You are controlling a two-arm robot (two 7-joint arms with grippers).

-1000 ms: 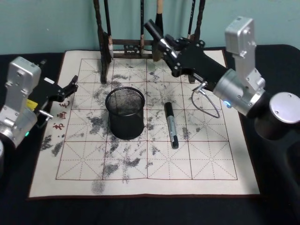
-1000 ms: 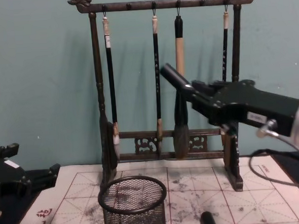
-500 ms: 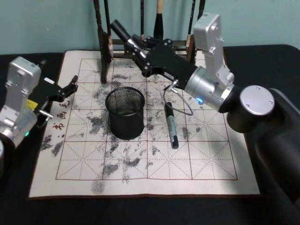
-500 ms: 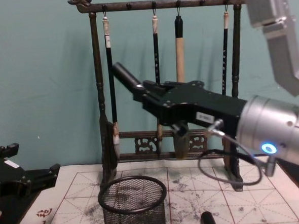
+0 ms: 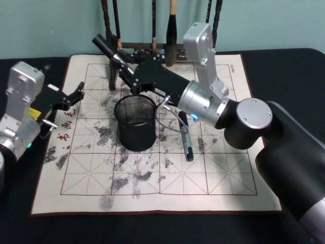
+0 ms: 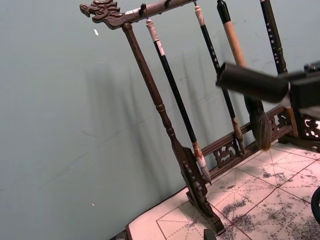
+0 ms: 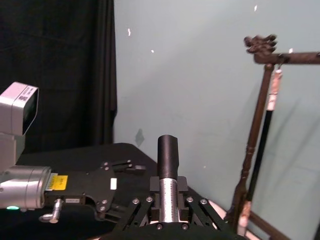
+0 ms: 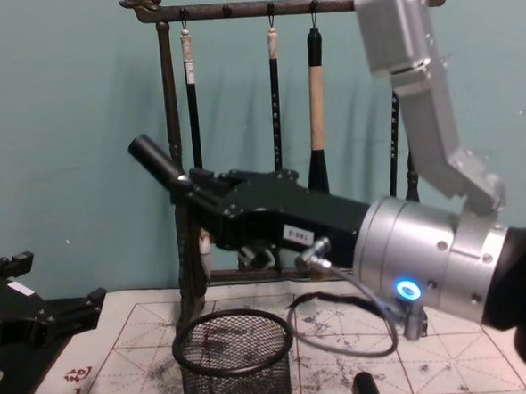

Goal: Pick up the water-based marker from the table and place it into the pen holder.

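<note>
Black-capped, silver-bodied water-based marker point(image 5: 105, 47) is clamped in the right gripper point(image 5: 123, 62), fingers closed on the barrel and the cap end sticking out past them. We see it tilted, cap pointing up and toward the left post of the brush rack point(image 8: 170, 104). From the chest view the marker point(image 8: 156, 161) sits in the air above the pen holder point(image 8: 234, 364), cap end out past the holder's left edge, nothing touching the rim. From the head view the holder point(image 5: 136, 133) stands upright on the table point(image 5: 213, 173), on the stained grid mat, with the right arm reaching across above and behind it. A second marker point(image 5: 186, 136) lies flat on the mat just right of the holder. Left gripper point(image 5: 77, 93) is parked at the mat's left edge, fingers apart, holding nothing.
</note>
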